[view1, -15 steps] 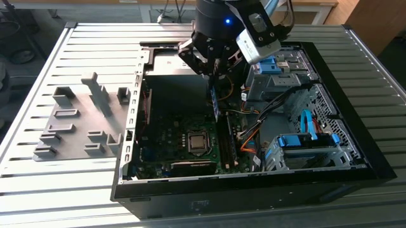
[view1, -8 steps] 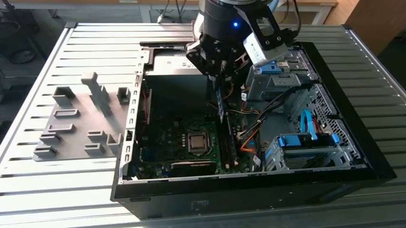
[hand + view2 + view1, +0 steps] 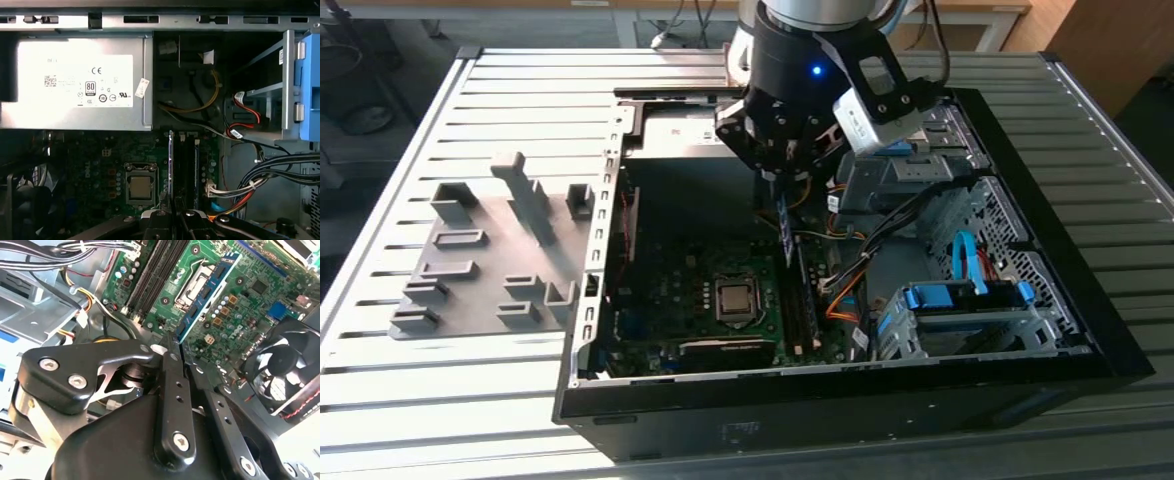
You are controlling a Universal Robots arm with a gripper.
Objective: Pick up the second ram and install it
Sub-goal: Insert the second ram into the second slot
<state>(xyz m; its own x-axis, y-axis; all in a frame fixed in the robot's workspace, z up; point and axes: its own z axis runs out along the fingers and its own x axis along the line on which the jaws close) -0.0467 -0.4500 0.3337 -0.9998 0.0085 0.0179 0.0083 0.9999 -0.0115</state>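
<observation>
Gripping the memory stick [image 3: 210,287] on edge, the gripper [image 3: 781,170] hangs over the open computer case [image 3: 1067,330]. The stick lines up with the motherboard [image 3: 674,300] slots [image 3: 187,170], ready for seating.

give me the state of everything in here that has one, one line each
gripper: shut on the second ram, inside the open case
second ram: held on edge above the motherboard's memory slots, not seated
computer case: lying on its side, side panel off
CPU socket: uncovered, no cooler on it
case fan: mounted; cannot tell if spinning
grey slotted holder: on the table beside the case, nothing in its slots
</observation>
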